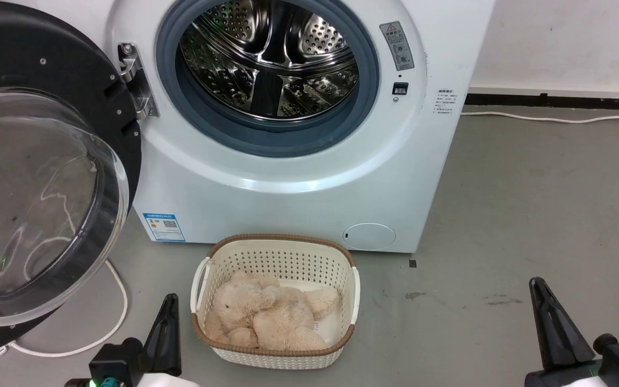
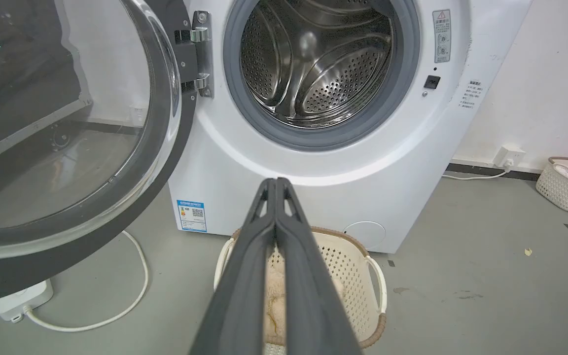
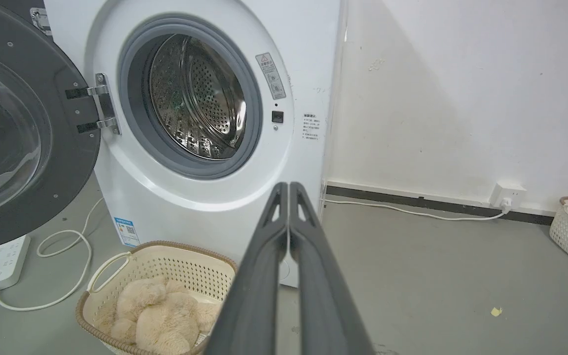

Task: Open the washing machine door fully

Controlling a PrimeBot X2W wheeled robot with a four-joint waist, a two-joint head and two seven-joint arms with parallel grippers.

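Black-rimmed and glass-bowled, the washing machine door (image 1: pixel 35 204) stands swung wide, up and left of the left fingers (image 1: pixel 167 322), the nearer pair; these and the right fingers (image 1: pixel 551 317) are pressed together, empty

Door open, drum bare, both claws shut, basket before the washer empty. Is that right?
No: the basket holds a beige plush toy, as the head view shows. The washing machine door is open, the drum bare, the left claw and right claw shut.
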